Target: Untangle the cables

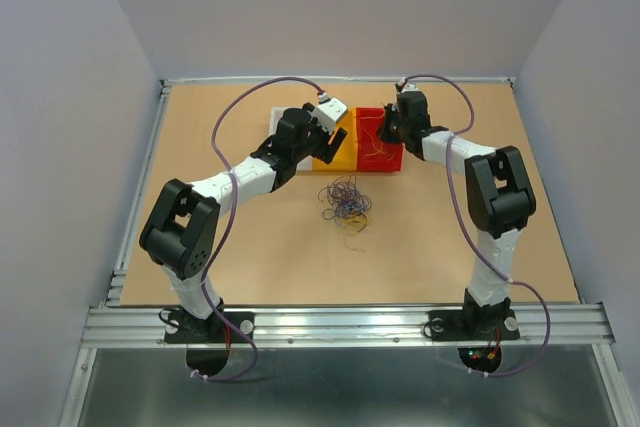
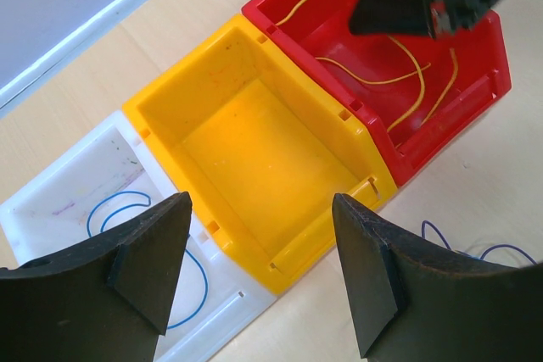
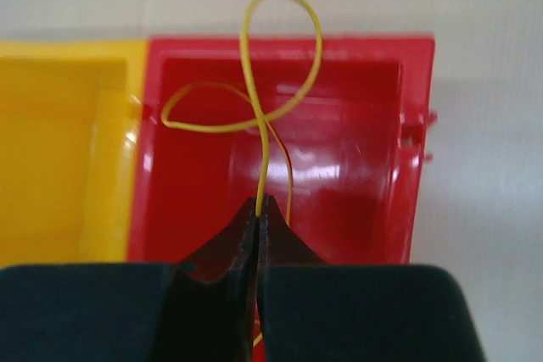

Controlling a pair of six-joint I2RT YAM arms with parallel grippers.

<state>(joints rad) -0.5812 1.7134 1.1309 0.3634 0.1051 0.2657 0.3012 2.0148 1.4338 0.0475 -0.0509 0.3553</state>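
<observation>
- While my right gripper (image 3: 259, 211) pinches a yellow wire (image 3: 252, 82), its loop curls over the red bin (image 3: 365, 167).
- My left gripper (image 2: 260, 231) gapes empty above the yellow bin (image 2: 254, 158).

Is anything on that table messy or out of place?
Only the tangled cables, a knotted clump loose on the table before the bins. Yellow wires in the red bin and a blue one in the white bin look tidy.

The left arm (image 1: 245, 179) reaches forward and inward from a bent elbow; the left gripper (image 2: 259, 273) points mostly forward with its fingers spread wide apart; the right arm (image 1: 455, 152) angles inward too; the right gripper (image 3: 259, 209) pinches a yellow cable (image 3: 254, 122) at its tips.
</observation>
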